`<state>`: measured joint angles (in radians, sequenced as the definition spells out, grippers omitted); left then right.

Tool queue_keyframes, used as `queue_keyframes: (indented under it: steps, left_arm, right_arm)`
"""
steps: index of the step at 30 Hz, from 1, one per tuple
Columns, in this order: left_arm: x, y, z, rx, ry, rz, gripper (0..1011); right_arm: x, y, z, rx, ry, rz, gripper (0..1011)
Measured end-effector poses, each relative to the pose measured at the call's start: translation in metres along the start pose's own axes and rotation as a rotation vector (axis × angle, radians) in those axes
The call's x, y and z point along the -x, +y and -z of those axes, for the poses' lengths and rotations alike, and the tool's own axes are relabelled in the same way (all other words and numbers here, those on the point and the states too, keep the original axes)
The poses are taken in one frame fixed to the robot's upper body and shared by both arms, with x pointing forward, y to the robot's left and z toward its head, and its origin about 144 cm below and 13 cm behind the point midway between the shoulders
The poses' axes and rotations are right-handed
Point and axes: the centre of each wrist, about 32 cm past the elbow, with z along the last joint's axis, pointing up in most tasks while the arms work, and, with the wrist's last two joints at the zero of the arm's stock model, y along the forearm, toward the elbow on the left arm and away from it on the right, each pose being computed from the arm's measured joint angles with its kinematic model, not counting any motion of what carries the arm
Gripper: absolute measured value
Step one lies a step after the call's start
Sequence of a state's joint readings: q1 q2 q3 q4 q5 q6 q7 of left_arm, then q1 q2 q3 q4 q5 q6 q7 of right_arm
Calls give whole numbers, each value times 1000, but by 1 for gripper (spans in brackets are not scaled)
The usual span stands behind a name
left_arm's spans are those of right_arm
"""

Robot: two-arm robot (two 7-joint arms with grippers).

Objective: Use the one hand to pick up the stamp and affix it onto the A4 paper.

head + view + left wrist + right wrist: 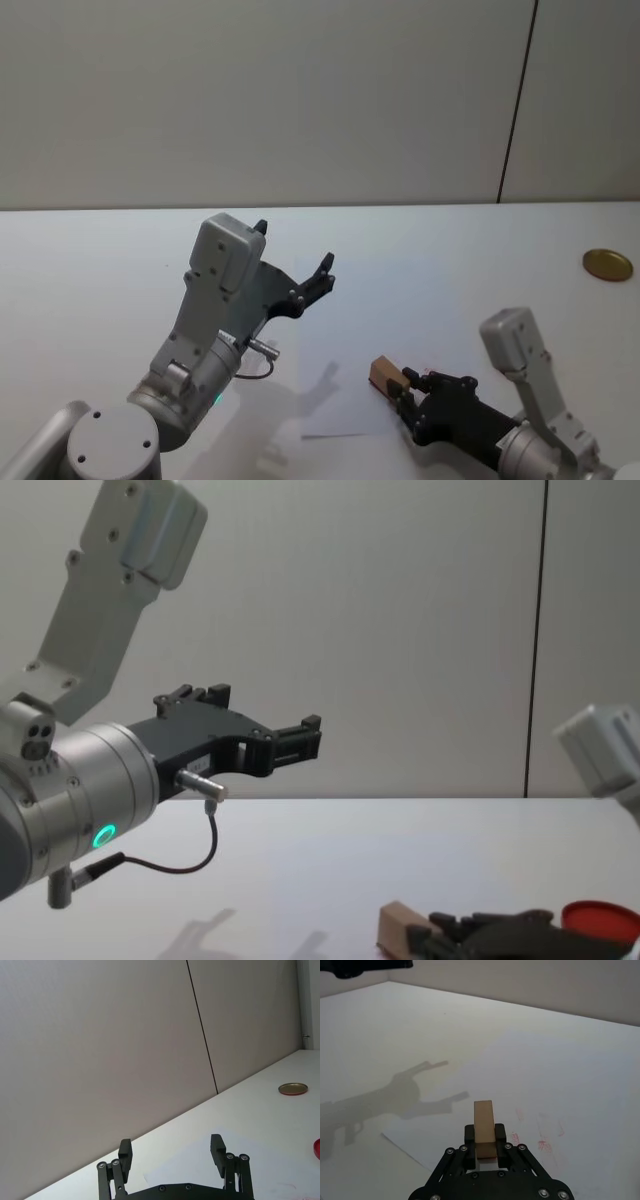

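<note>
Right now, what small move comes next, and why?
Probably ease the right tool down so the stamp presses onto the A4 paper: it is shut on the stamp over the sheet, beside red prints. Left tool hangs raised, idle.

One stamp (484,1119), plain light tan wood, no pattern. One A4 paper (580,1075), white, close in tone to the worktop (90,280), which is plain white; the sheet carries faint smudged red prints (543,1144). One right gripper (484,1133), matte black with small silver screw heads. One left gripper (172,1149), black likewise, on a silver-grey arm housing (90,790) with a green ring light (103,835). One ink pad (600,917), red. One round lid (608,264), gold-brass. Pale grey-beige wall (250,100) with one dark vertical seam (519,100).
</note>
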<state>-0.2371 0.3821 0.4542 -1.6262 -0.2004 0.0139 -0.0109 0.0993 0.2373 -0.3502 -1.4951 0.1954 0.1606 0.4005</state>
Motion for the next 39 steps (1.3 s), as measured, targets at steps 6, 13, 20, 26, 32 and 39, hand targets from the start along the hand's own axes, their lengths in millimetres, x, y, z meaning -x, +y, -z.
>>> queue_keyframes:
  steps: [6, 13, 20, 26, 32, 39]
  left_arm:
    - [0, 0, 0, 0, 0, 0, 993]
    - [0, 0, 0, 0, 0, 0, 993]
    - [0, 0, 0, 0, 0, 0, 993]
    - [0, 0, 0, 0, 0, 0, 993]
    - [0, 0, 0, 0, 0, 0, 993]
    - [0, 0, 0, 0, 0, 0, 993]
  right_arm:
    - [-6, -7, -9, -62, 1, 38, 214]
    - [-18, -19, -15, -103, -5, 93, 214]
    - [-33, -35, -18, -111, -20, 154, 214]
    - [-45, -47, -17, -97, -32, 197, 214]
    - [-55, -56, -15, -74, -39, 229, 214]
    - [-64, -61, -10, -43, -39, 253, 214]
